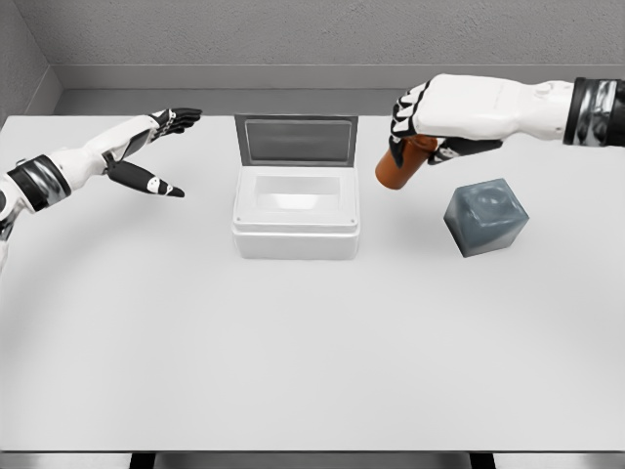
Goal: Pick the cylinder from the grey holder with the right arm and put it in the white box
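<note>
Right robot hand (pixel 422 117) grips orange cylinder (pixel 403 162) between white box (pixel 296 217) and grey holder (pixel 485 217).

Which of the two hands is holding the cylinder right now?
The right hand, its fingers closed around the orange cylinder beside the white box. The left hand is open and empty.

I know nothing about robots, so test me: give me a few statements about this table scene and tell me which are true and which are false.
1. The right hand grips the orange cylinder. True.
2. The cylinder sits in the grey holder. False: it is out of the holder, held above the table.
3. The white box has its lid up. True.
4. The cylinder is inside the white box. False: it hangs to the box's right.
5. The left hand holds a tool. False: its fingers are spread and empty.
</note>
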